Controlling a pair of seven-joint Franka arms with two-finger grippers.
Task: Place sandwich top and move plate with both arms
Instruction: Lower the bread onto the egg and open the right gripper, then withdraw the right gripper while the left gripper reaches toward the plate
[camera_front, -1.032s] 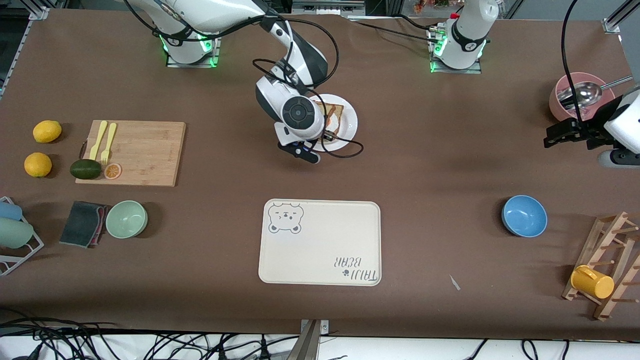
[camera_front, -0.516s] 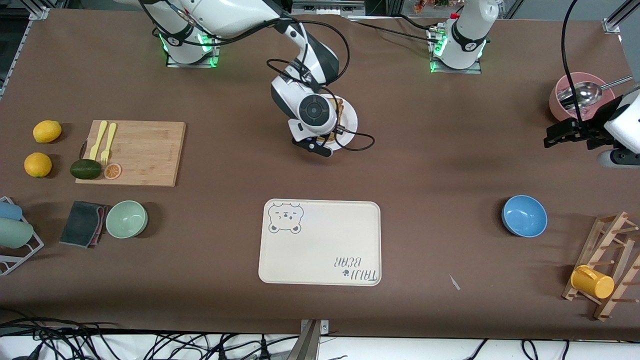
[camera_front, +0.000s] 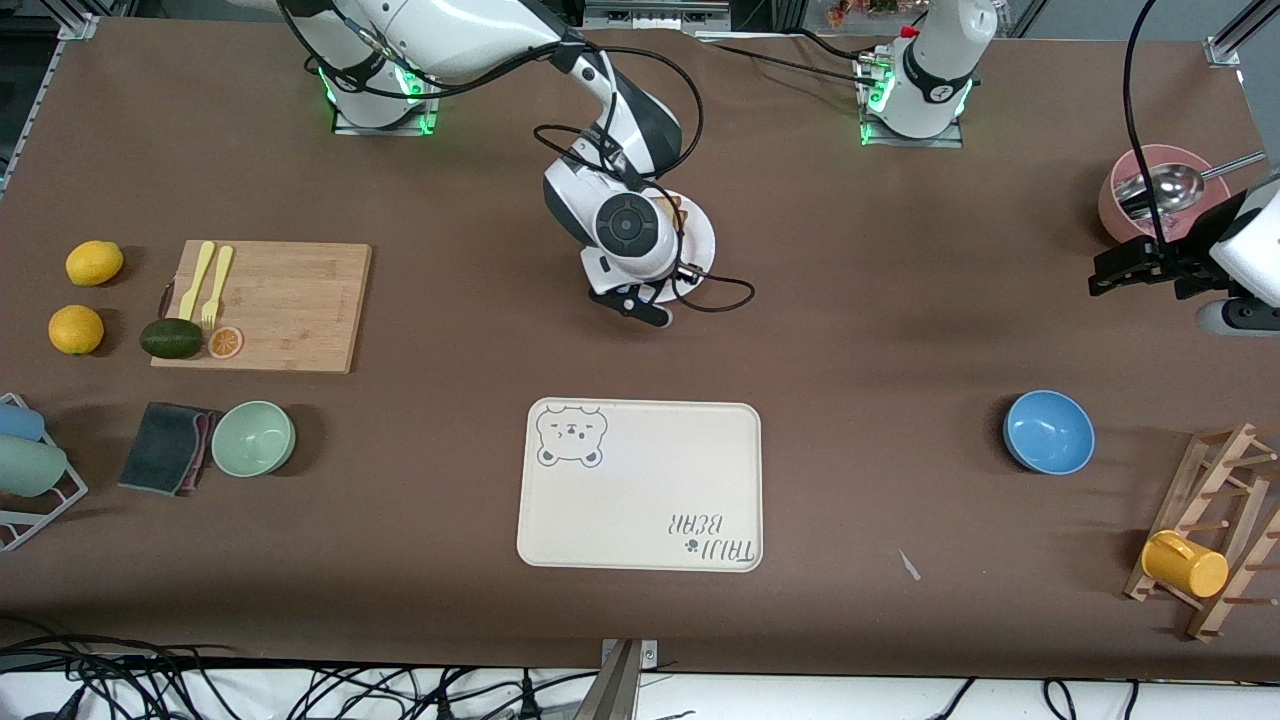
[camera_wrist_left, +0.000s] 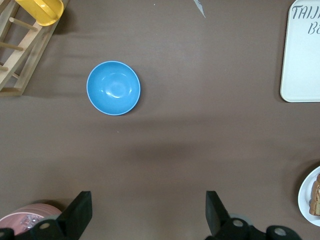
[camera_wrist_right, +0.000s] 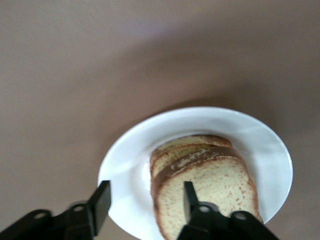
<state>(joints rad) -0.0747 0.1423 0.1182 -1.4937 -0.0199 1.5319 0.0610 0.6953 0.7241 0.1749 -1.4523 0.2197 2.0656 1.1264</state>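
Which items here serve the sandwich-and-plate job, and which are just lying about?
Job: sandwich top, lying on the stack; plate; right pincer, open over the plate; left pincer, open, waiting.

Lying about: bear tray, blue bowl, cutting board, lemons.

A high front camera faces both robots across the whole table (camera_front: 900, 300). Wrist cameras look straight down; the right, close, shares the plate (camera_wrist_right: 125, 160).

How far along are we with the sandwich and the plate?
Done, apparently: the sandwich top lies on the stack on the plate. In hand: the right gripper hangs over the plate, fingers apart, holding nothing. The plate sits farther from the camera than the tray, and the left gripper waits open near the blue bowl.
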